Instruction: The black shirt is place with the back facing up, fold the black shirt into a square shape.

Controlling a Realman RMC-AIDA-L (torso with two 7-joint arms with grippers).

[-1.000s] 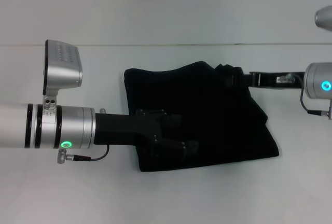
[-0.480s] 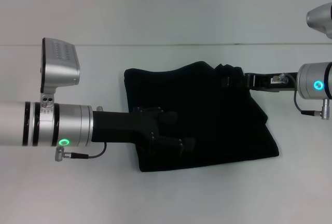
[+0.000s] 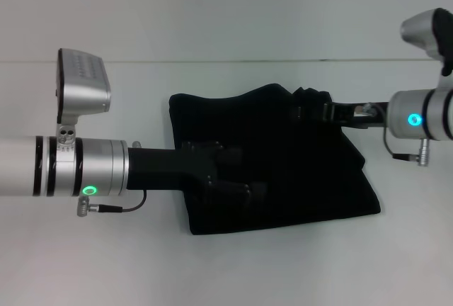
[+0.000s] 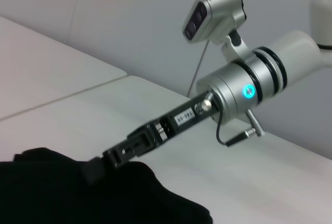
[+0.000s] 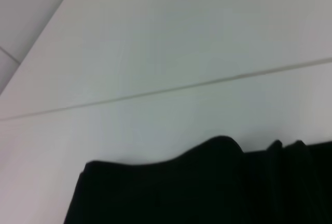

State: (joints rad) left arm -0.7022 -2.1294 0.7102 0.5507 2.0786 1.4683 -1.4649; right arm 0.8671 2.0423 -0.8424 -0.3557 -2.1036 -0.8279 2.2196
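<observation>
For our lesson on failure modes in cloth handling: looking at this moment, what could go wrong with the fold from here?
1. The right gripper is at the bunched far right corner of the black shirt; pulling it may drag the fold out of square.
2. The left gripper lies over the shirt's near part; lifting away could snag fabric and open the layers.
3. The right edge slants, so the shape may end uneven.

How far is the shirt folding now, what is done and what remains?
Mostly done: the shirt lies as a compact, roughly square bundle on the table. In hand: the left gripper is over its front left part, the right gripper at its far right corner. Left: flattening the bumpy far edge.
</observation>
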